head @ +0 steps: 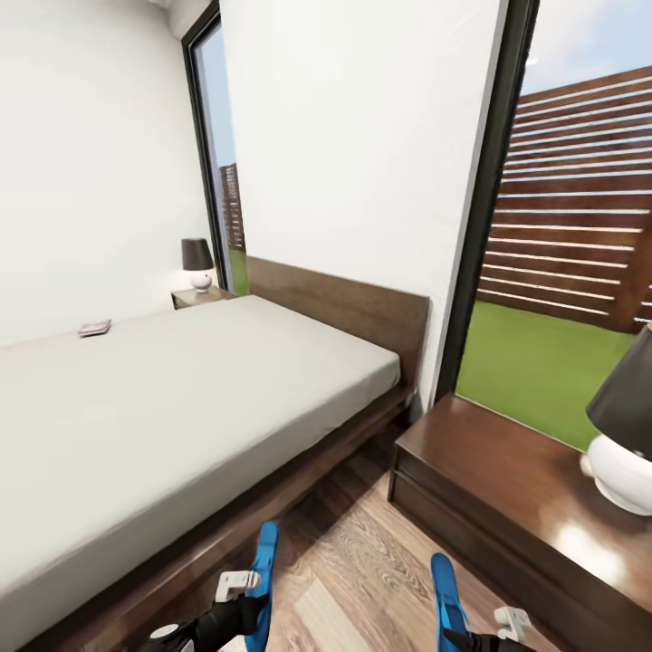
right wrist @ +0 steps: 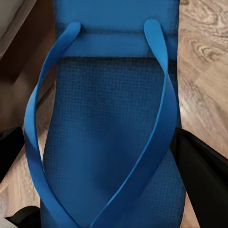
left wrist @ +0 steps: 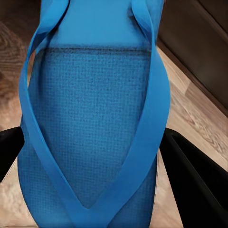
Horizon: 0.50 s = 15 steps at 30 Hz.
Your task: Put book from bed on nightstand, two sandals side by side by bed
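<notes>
both grippers are each clamping one sandal: left gripper (head: 237, 587) is gripping the left sandal (head: 264, 570), right gripper (head: 507, 625) is gripping the right sandal (head: 446, 593), both near the floor (head: 362, 552) between the bed (head: 181, 398) and the near nightstand (head: 507, 480). sandal placement is in hand; the next move is calling for setting them parallel beside the bed. the book (head: 94, 328) is lying on the mattress, far side. no containers are showing.
</notes>
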Available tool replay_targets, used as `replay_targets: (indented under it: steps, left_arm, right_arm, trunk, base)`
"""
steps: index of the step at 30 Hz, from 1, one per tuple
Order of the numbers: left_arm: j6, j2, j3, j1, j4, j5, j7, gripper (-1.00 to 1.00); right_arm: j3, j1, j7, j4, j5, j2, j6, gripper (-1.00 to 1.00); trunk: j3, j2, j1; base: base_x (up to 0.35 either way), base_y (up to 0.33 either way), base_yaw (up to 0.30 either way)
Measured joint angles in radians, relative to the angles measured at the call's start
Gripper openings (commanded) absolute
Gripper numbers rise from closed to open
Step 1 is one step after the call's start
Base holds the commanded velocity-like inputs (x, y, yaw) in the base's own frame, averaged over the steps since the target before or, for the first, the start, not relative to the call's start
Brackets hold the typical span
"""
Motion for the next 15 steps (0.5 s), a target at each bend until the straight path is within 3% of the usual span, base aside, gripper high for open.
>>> replay_targets:
  steps: [15]
  left_arm:
    - [0.000, 0.000, 0.000, 0.000, 0.000, 0.001, 0.000, -1.00]
  right_arm:
    - [0.000, 0.000, 0.001, 0.000, 0.000, 0.000, 0.000, -1.00]
  trunk:
    - [0.000, 0.000, 0.000]
  base:
    - [0.000, 0.000, 0.266]
